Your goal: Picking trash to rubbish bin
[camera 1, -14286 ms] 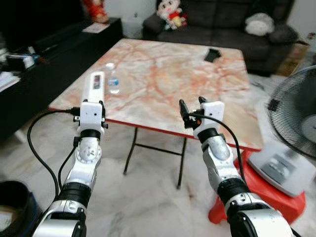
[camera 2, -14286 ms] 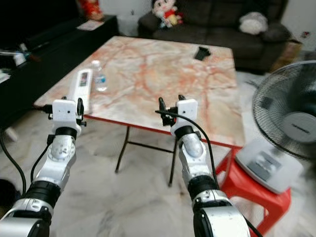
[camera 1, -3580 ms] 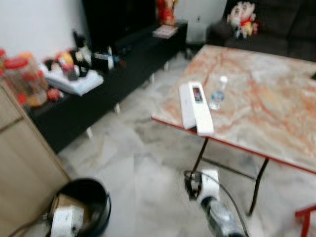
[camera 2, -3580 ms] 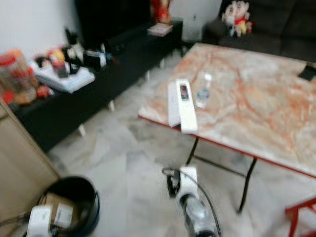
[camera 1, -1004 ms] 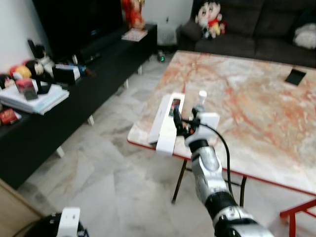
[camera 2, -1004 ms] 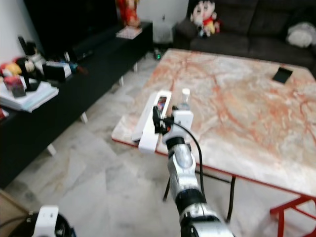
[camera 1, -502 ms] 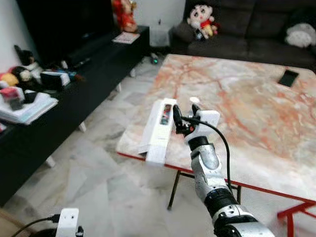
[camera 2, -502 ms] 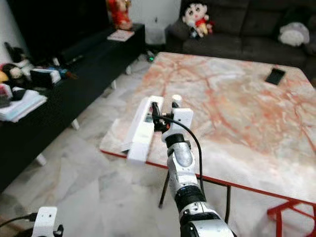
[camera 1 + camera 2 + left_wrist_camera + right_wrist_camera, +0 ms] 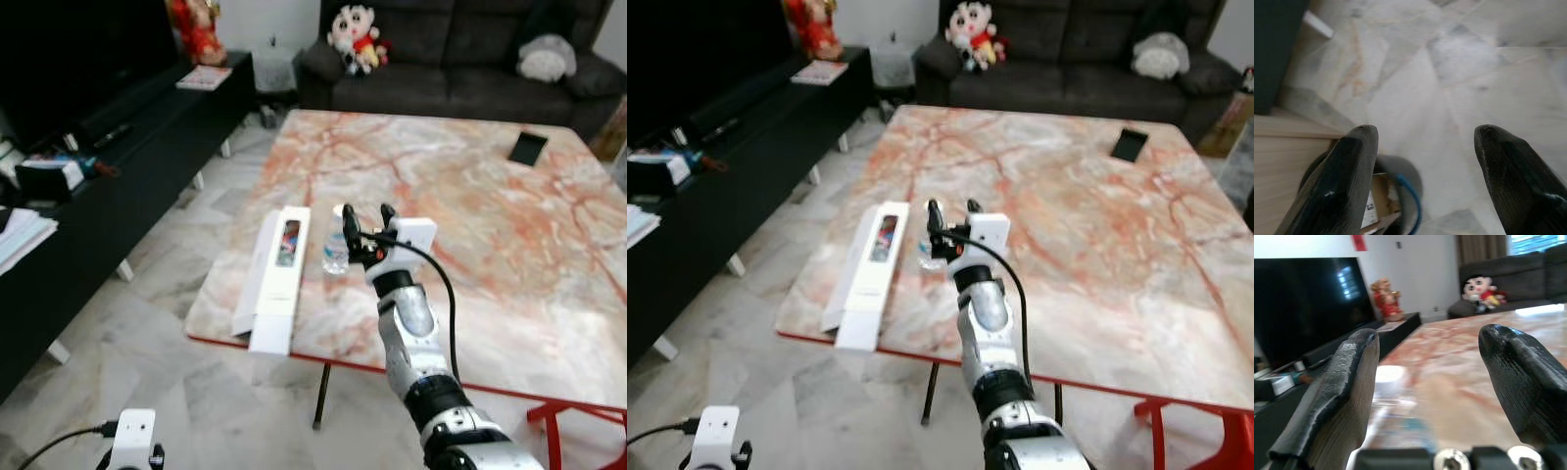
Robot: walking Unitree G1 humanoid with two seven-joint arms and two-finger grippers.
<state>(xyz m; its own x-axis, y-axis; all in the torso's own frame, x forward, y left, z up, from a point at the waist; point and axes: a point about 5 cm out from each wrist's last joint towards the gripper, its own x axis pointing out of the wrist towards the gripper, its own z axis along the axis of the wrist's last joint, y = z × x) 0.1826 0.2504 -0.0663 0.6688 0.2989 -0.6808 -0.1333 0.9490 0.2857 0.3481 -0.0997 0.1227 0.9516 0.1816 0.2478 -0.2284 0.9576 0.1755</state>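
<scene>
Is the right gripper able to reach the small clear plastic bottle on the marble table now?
Probably yes. The right gripper, fingers open, is raised over the table just beside the small clear plastic bottle, and nothing stands between them; the long white box lies off to the bottle's other side.

The desk (image 9: 490,225) has a glossy, smooth top of pink-orange marble pattern with a red rim along its near edge. On it near that edge lie a clear plastic bottle (image 9: 335,250) and a white matt cardboard box (image 9: 274,274). The right claw (image 9: 363,220) has matt black, finely textured fingers (image 9: 1342,396). The floor (image 9: 1440,83) is polished pale marble tile.
</scene>
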